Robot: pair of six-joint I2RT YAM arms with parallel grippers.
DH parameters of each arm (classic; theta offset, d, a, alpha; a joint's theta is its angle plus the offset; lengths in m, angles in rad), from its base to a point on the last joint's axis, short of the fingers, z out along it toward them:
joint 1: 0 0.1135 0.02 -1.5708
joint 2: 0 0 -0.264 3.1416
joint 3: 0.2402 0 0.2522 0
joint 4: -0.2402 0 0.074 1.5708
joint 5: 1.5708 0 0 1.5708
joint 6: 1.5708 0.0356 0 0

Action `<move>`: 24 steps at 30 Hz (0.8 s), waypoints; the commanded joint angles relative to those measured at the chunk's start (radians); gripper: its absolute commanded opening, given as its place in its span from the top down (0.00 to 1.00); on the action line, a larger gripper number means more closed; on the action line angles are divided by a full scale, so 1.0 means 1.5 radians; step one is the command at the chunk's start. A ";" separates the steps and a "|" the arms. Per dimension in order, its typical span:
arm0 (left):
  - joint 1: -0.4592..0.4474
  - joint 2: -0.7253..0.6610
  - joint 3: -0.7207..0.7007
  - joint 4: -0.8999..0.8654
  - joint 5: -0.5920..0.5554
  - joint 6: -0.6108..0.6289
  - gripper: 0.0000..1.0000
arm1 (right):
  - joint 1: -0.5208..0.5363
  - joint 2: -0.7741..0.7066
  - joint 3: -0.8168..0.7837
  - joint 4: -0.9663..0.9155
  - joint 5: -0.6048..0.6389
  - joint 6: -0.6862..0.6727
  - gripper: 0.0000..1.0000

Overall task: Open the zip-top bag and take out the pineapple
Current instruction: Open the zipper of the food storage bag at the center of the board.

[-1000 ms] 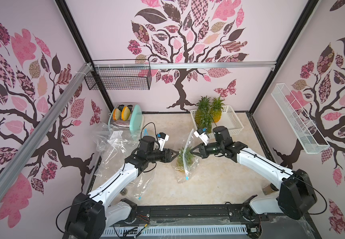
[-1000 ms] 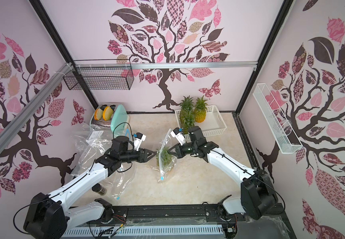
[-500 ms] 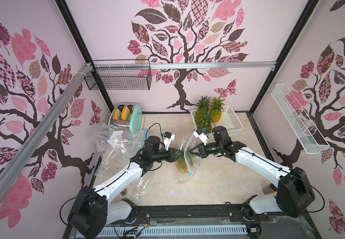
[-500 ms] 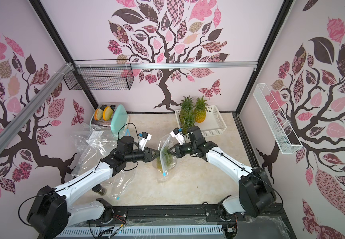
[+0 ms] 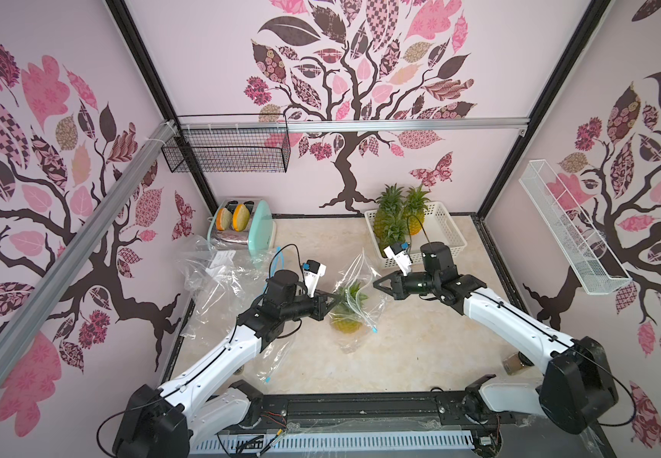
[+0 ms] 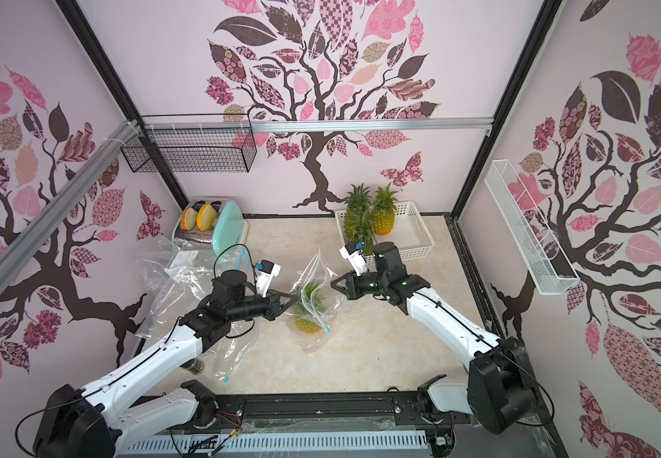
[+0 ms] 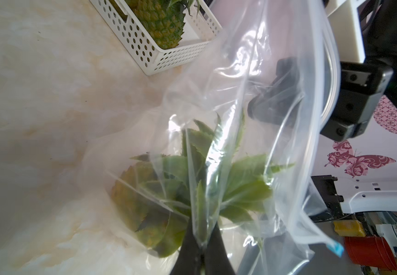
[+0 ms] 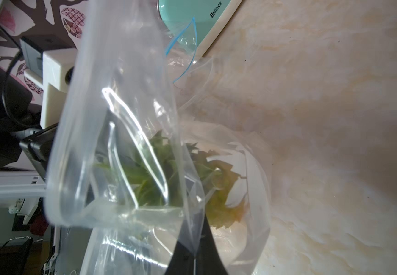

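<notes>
So from where I'm standing, both arms are on the zip-top bag (image 5: 357,273) in the middle of the desk (image 5: 420,357). The left fingers (image 5: 336,297) are pressed together with a fold of clear plastic pinched between them, which you see best in the left wrist view (image 7: 193,252). A green leaf runs down right to the pinch, and I honestly can't tell if it's caught too. The right fingers (image 5: 375,284) are clamped the same way on the opposite side of the bag, a thin sheet trapped in the seam (image 8: 188,256). The film hangs between the two grips. The pineapple (image 5: 346,320) is inside the bag, standing on the desk between the arms, its crown up near finger level. The blue slider tab (image 5: 373,329) dangles at the bag's lower edge. Hard bits: both wrist views cut the fingers off at the frame edge, so only the dark tips show. The plastic glare smears the fruit; in the right wrist view it's mostly leaves (image 8: 154,171) and a yellowish blur. The thick zip rim curls around in a loop, but I can't say for sure whether the mouth is open. Behind sits a white basket (image 5: 445,228) with more pineapples, a mint toaster (image 5: 262,234), and loose empty bags (image 5: 217,277) off to the left.
</notes>
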 commanded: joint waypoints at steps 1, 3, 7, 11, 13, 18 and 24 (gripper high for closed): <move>0.018 -0.040 -0.025 -0.010 -0.019 0.007 1.00 | -0.012 -0.012 -0.009 0.002 0.018 0.005 1.00; 0.020 -0.053 -0.033 -0.012 -0.022 0.006 1.00 | -0.017 -0.011 -0.011 0.003 0.021 0.004 1.00; 0.027 -0.063 -0.040 -0.019 -0.023 0.008 1.00 | -0.030 -0.012 -0.021 0.007 0.022 0.005 1.00; 0.028 -0.069 -0.043 -0.015 -0.030 0.008 1.00 | -0.041 -0.014 -0.023 0.008 0.014 0.006 1.00; 0.029 -0.065 -0.044 0.000 -0.024 0.003 1.00 | -0.041 -0.005 -0.016 0.005 -0.019 0.009 1.00; 0.028 -0.042 -0.045 0.075 0.026 -0.018 1.00 | -0.021 -0.002 0.021 -0.048 -0.035 0.000 0.97; 0.011 -0.023 -0.027 0.100 0.037 -0.020 1.00 | 0.067 -0.036 0.109 -0.187 0.062 -0.045 0.77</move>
